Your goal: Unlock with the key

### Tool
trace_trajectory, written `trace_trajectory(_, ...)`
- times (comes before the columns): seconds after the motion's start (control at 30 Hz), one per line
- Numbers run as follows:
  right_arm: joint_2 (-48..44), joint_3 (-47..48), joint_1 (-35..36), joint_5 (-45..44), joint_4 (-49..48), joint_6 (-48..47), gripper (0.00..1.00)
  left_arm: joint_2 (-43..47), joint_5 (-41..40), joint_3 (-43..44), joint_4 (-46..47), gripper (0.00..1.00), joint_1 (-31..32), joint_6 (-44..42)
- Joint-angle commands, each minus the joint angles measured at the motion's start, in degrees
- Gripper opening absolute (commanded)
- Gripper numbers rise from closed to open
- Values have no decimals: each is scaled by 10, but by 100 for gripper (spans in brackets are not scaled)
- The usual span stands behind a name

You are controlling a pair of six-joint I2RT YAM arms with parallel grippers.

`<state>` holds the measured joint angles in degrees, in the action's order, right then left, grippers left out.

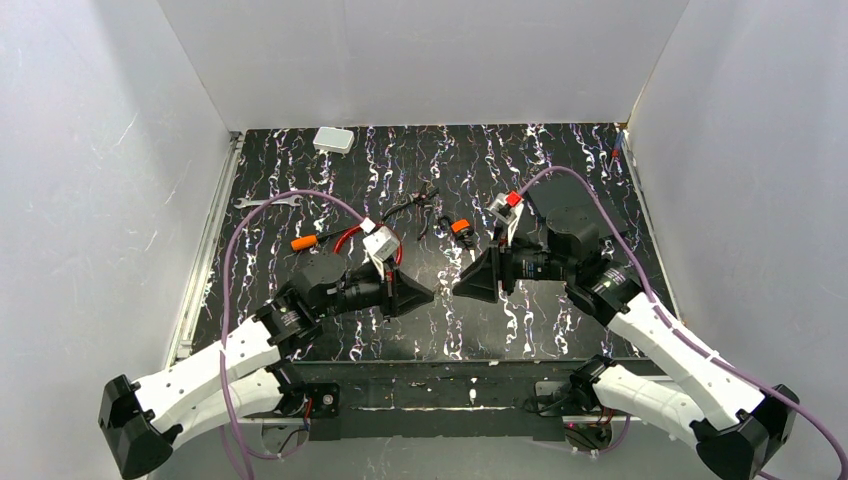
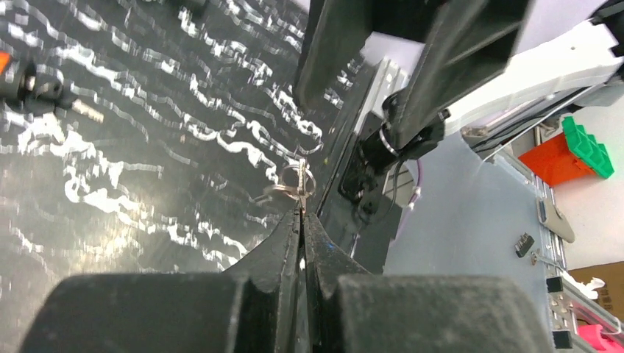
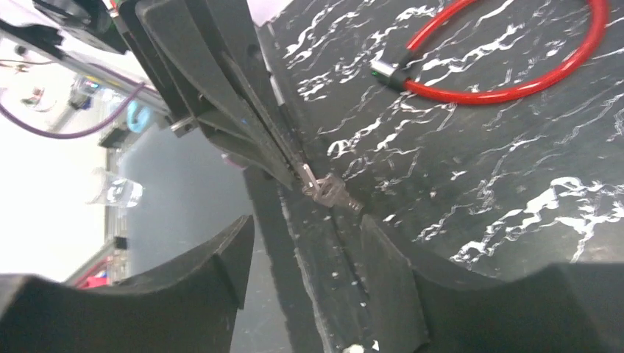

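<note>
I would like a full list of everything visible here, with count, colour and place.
key: one, silvery, pinched by the left gripper
cable loop: one, red, on table by left arm
pliers: one, black-handled, table middle
stubby piece: one, black and orange, right of pliers
small tool: one, orange and black, left of loop
wrench: one, silver, table left
box: one, white, far edge
table: one, black marbled
left gripper: one, black, shut on key
right gripper: one, black, open, facing the key

free: rear-centre mat [image 1: 450, 155] | blocked mid-table: red cable loop [image 1: 343, 240], pliers [image 1: 425, 205], black-and-orange piece [image 1: 462, 230] | facing fingers [image 1: 412, 293]: narrow gap
</note>
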<state>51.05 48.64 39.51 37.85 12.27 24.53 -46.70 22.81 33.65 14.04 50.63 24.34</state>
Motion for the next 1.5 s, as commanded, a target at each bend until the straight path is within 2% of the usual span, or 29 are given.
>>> trace_trajectory(0.0, -20, 14, 0, -48, -1, -65, 68, 19, -42, 52, -175, 0, -4, 10)
trace_trajectory(0.13, -49, -24, 0, -67, -76, -30, 81, 38, -45, 81, -282, 0, -4, 25)
trace_trajectory(0.23, -67, -50, 0, -55, -143, -28, 92, 41, -62, 120, -396, 0, -3, 30)
trace_trajectory(0.3, -55, -52, 0, -16, -160, -27, 93, 38, -62, 144, -448, 0, -4, 35)
trace_trajectory(0.37, -25, -64, 1, 56, -224, 13, 93, 34, -56, 169, -486, 0, -4, 42)
trace_trajectory(0.47, 8, -99, 15, 128, -361, 98, 88, 33, -33, 192, -517, 0, -4, 44)
trace_trajectory(0.57, 18, -114, 55, 132, -408, 109, 86, 34, -21, 206, -540, 0, -4, 35)
trace_trajectory(0.73, 48, -103, 114, 101, -410, 94, 76, 29, 22, 217, -546, 0, -4, 25)
trace_trajectory(0.83, 63, -112, 127, 83, -458, 123, 71, 21, 48, 222, -546, 0, -4, 20)
trace_trajectory(1.03, 103, -112, 144, 49, -475, 127, 61, 11, 90, 237, -546, 0, -4, 6)
trace_trajectory(1.33, 132, -91, 184, 43, -448, 91, 52, -1, 100, 235, -538, 0, -4, -3)
trace_trajectory(1.47, 139, -89, 191, 41, -440, 85, 41, 1, 97, 231, -536, 0, -4, -5)
